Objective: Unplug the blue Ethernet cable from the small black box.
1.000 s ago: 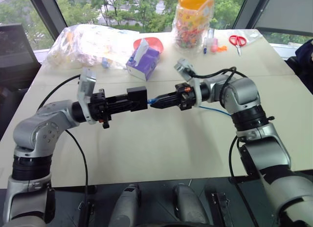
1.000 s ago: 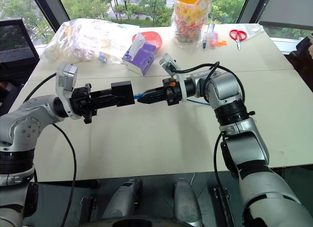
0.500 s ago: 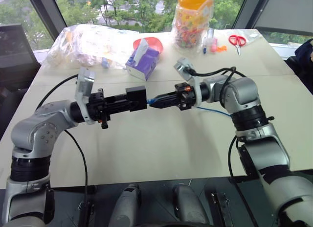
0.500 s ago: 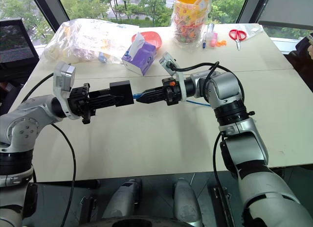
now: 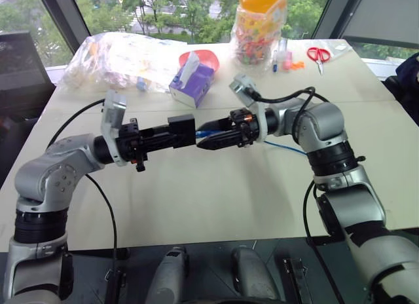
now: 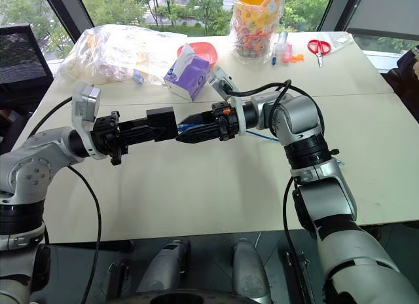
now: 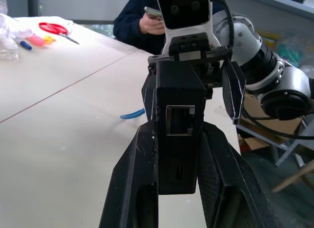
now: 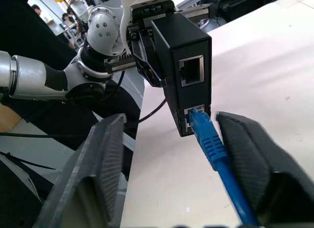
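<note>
box: we see the black box (image 6: 162, 124) held up off the table (image 6: 196, 186), clamped in the left gripper (image 6: 152, 128), ports facing the right arm.
left fingers: shut on the box, one on each side; the left wrist view shows them (image 7: 128, 174) hugging it.
cable: the blue cable (image 8: 211, 144) has its plug seated in the lower port; upper port empty. It trails back under the right arm to the table (image 5: 285, 147).
right gripper: we see it (image 5: 204, 135) level, tips right at the box's port face.
right fingers: apart. The right wrist view shows them (image 8: 100, 159) spread wide on both sides of the cable, touching neither plug nor cord as far as we can tell.
step: we judge unplugging not done; plug looks fully in. We read this as lining up for a grip on the plug.
next move: close the right fingers on the plug body close to the port, likely pressing the latch tab, then pull straight away from the box while the left holds firm.
risk: gripping the cord instead of the plug could slip or strain it; latch tab we can't make out.
clutter: tissue box (image 5: 191, 83), plastic bag (image 5: 118, 55), snack jar (image 5: 260, 22), scissors (image 5: 318, 54), all well apart.
person: a hand holding a phone (image 7: 149, 19) shows past the table edge.
</note>
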### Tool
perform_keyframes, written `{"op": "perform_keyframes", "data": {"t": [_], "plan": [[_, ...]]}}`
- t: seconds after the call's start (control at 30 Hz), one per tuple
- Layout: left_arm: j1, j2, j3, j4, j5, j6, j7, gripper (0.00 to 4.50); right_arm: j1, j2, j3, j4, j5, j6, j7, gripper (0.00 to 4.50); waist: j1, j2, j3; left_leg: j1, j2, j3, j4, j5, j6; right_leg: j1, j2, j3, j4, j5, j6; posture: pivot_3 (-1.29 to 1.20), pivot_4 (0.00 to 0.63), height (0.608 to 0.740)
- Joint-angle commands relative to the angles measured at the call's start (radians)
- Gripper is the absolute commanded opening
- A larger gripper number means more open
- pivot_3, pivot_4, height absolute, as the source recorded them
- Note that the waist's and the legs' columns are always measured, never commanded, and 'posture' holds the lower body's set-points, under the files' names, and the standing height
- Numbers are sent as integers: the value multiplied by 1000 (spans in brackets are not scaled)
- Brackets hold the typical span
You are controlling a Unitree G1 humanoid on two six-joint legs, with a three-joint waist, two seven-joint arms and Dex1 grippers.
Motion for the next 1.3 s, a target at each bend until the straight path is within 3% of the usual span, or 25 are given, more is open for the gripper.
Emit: {"op": "perform_keyframes", "data": {"t": [0.03,0.4,0.57,0.63,1.0,1.3], "plan": [[-3,1,7,-17,-9,-6,2,474,-24,-3,-26,-31,24,-7,6,2858,0,0,0,0,0,0,0,0,0,0,0,0,0,0,0,0,150,726],[1,-2,9,-22,-7,-10,4,474,-23,-1,-13,-22,16,-16,10,2858,-1,0,0,0,0,0,0,0,0,0,0,0,0,0,0,0,150,726],[4,-2,8,-26,-5,-10,3,474,-24,1,-11,-18,13,-22,11,495,-1,0,0,0,0,0,0,0,0,0,0,0,0,0,0,0,150,726],[4,-2,8,-26,-4,-11,2,474,-24,2,-10,-16,10,-25,11,38,-1,0,0,0,0,0,0,0,0,0,0,0,0,0,0,0,150,726],[10,9,21,-40,-22,0,5,474,-13,-9,-1,3,-20,-55,8,38,-1,0,0,0,0,0,0,0,0,0,0,0,0,0,0,0,150,726],[132,98,110,-109,-78,32,12,474,-41,-105,-24,348,-171,-292,-10,38,4,-1,1,-1,0,0,0,0,0,0,0,0,-2,-2,-3,0,150,726]]}}
